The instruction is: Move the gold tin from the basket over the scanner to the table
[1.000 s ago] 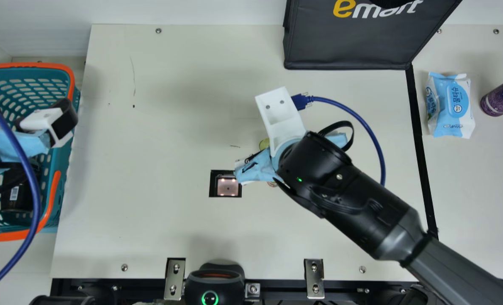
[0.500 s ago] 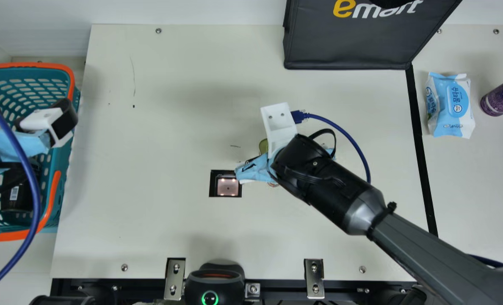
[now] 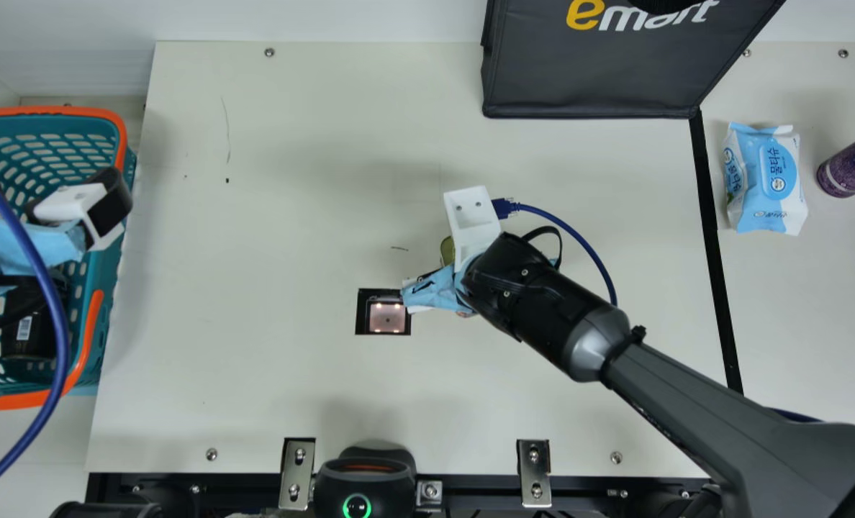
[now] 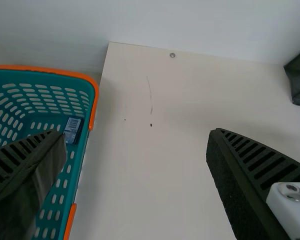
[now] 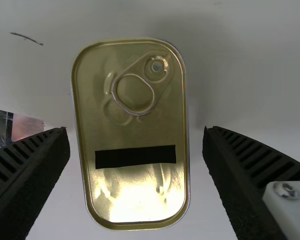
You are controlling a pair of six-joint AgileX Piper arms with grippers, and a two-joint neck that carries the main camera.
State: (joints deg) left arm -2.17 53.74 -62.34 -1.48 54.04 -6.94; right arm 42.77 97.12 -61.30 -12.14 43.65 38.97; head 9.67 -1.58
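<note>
Cream tabletop [image 3: 255, 201] bears the gold tin [image 5: 132, 192], near the scanner [image 3: 387, 317]. The right gripper [image 5: 136, 131], the nearer one, has its fingers spread beyond the tin's two long sides, so closing should squeeze across its width.

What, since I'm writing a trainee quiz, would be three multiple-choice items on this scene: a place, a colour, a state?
1. Where is the gold tin?
A on the black bag
B on the wipes pack
C between the right hand's fingers

2. What colour is the basket's rim?
A orange
B purple
C white

3. How is the right hand?
A shut on the tin
B open around the tin
C shut on nothing

1 C: the right wrist view shows it there.
2 A: the main view shows orange.
3 B: gaps show on both sides.
</note>
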